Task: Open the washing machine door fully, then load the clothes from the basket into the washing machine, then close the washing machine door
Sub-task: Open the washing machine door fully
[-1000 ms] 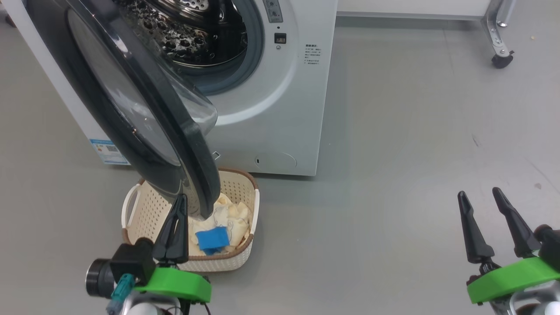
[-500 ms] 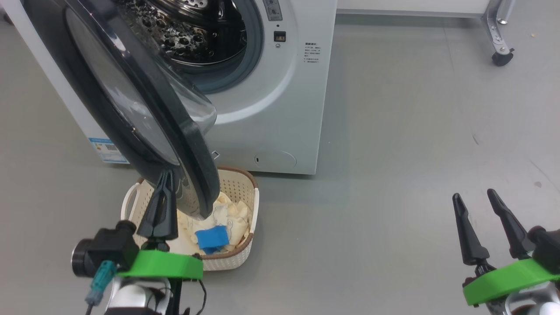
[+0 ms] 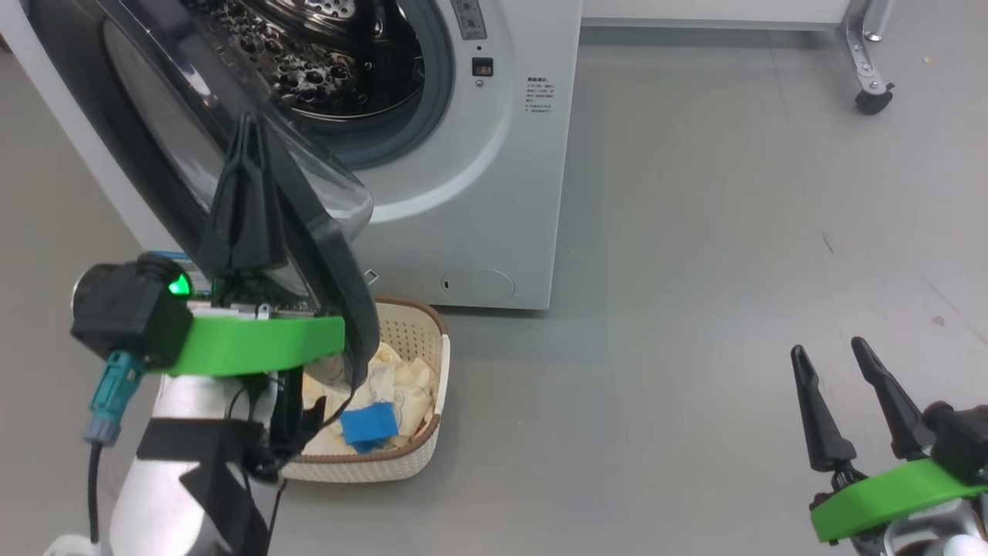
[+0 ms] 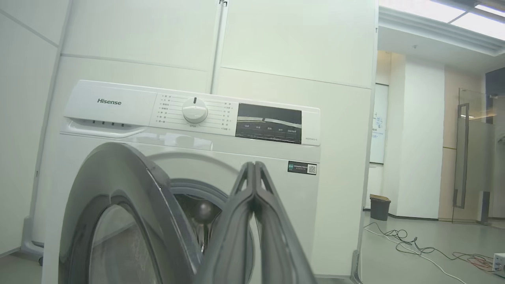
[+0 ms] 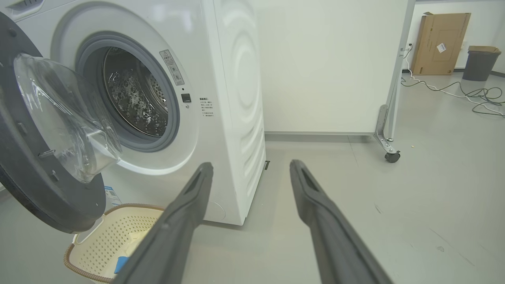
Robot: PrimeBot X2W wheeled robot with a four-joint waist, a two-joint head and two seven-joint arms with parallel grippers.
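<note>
The white washing machine [image 3: 494, 193] stands at the upper left, its steel drum [image 3: 324, 62] exposed. The black washing machine door [image 3: 340, 262] hangs partly open, swung out to the left, its glass porthole [image 5: 67, 118] bulging toward the drum. My left gripper [image 3: 248, 122] is shut and empty, raised in front of the door near its free edge; I cannot tell if it touches. In the left wrist view its fingertips [image 4: 252, 165] point up beside the door [image 4: 130, 189]. The basket [image 3: 428, 328] sits on the floor under the door, holding cream clothes [image 3: 397, 386]. My right gripper [image 3: 827, 349] is open over bare floor.
A castor of a wheeled partition frame [image 3: 872, 100] stands at the far right. Behind it are a cardboard box [image 5: 440, 43], a dark bin [image 5: 479, 63] and loose cables [image 5: 473, 96] on the grey floor. A white wall panel runs behind the machine.
My left gripper, still shut, has risen from beside the basket to in front of the door. The head camera has shifted slightly. The right gripper has barely moved.
</note>
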